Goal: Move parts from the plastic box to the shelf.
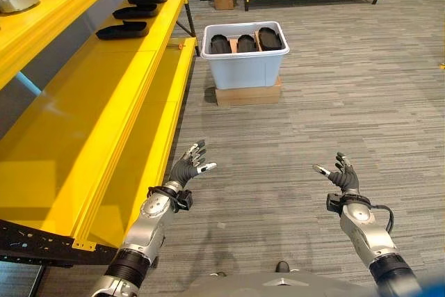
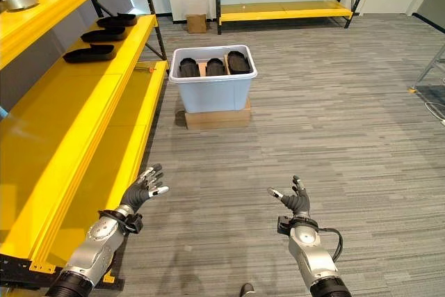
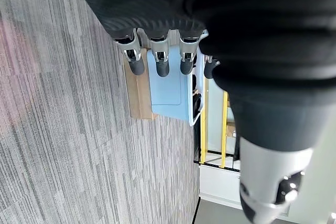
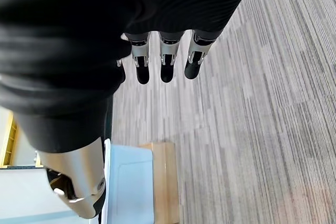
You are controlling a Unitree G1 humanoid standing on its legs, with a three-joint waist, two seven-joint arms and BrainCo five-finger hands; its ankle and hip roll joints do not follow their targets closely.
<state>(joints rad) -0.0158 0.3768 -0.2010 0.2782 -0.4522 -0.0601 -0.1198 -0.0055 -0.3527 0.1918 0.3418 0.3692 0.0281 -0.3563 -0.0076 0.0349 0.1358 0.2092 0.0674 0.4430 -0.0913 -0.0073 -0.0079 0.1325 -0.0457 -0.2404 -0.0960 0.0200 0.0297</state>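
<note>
Both hands, left hand point(image 1: 189, 169) and right hand point(image 1: 343, 176), hang empty, fingers relaxed; 3 parts point(image 1: 245, 42) lie lengthwise front-to-back in plastic box point(image 1: 247, 67).

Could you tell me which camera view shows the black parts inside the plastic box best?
The left eye view: three black parts stand side by side in the plastic box, seen from above. The right eye view shows the same, about as near. The left wrist view catches only a dark edge; the right wrist view shows just the box's wall.

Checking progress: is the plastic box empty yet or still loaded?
Still loaded. The plastic box holds three black parts standing side by side; three more lie on the yellow shelf.
</note>
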